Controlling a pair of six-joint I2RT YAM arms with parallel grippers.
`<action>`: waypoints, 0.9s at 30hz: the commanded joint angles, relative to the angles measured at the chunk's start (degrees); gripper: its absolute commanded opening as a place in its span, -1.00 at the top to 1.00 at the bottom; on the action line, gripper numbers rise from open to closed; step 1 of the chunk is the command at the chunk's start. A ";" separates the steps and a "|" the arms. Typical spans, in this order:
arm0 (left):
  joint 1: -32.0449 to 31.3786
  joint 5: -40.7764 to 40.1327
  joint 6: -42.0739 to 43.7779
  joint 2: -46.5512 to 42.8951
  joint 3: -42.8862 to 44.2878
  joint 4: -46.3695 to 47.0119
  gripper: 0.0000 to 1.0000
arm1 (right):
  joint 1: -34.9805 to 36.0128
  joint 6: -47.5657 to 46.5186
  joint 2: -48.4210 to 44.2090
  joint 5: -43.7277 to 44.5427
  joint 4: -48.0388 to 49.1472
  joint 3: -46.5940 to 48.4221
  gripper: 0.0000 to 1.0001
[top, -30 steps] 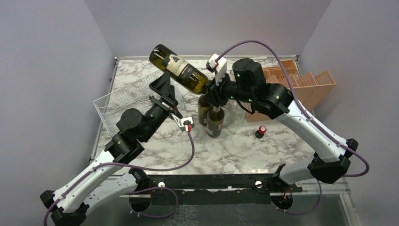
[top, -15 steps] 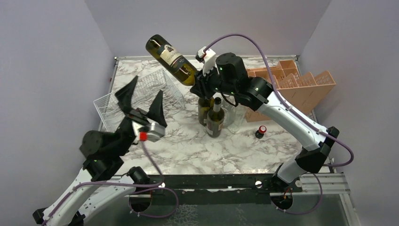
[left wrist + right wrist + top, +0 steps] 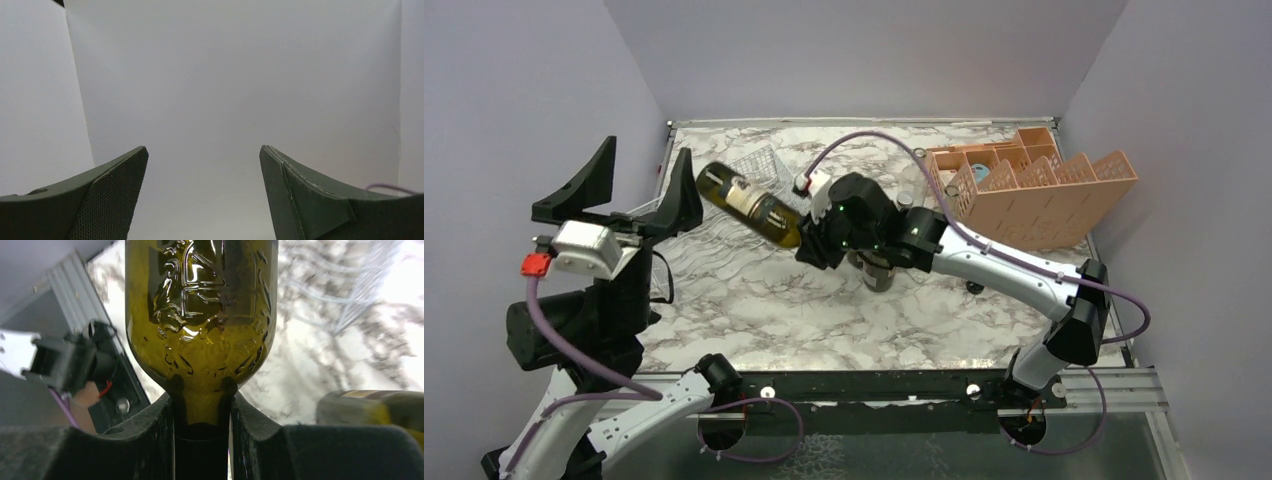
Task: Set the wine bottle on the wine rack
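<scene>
White-and-grey marble-pattern tabletop [image 3: 824, 300], plain lilac-grey walls on three sides, dark metal rail along the near edge. Counts: two arms, one white thin-wire wine rack [image 3: 762, 160] back left, one orange plastic divided crate [image 3: 1034, 190] back right, one olive-green glass wine bottle with pale label [image 3: 746, 200] in the air. The right gripper [image 3: 809, 240] is pinched on the bottle's neck; the wrist view shows both black pads tight against the glass just below the shoulder [image 3: 201, 410]. The bottle lies near horizontal, base toward the left wall, over the rack's near right side; touching the wire or not, cannot tell. The left gripper [image 3: 639, 190] is raised high at the left wall, fingers spread with nothing between them; its wrist view gives only bare wall [image 3: 202, 160]. At least one more dark standing bottle [image 3: 879, 272] sits under the right arm, mostly hidden, count unclear. The rack's left half is blocked by the left gripper. A small blue item in the crate [image 3: 980, 172] is too small to identify.
</scene>
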 commanded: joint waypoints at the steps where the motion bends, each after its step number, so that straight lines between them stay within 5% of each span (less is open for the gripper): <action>1: -0.21 -11.86 -4.79 5.20 1.86 -1.28 -0.74 | 3.51 -0.41 -3.20 -2.31 11.38 -7.17 0.98; 9: -0.19 -28.74 -2.07 8.93 -1.83 4.61 -0.74 | 10.48 -4.24 -4.49 -2.39 15.02 -18.91 0.98; 27: -0.20 -32.38 -3.41 14.49 -1.82 -2.66 -0.87 | 11.88 1.27 5.51 10.16 13.47 -19.16 0.98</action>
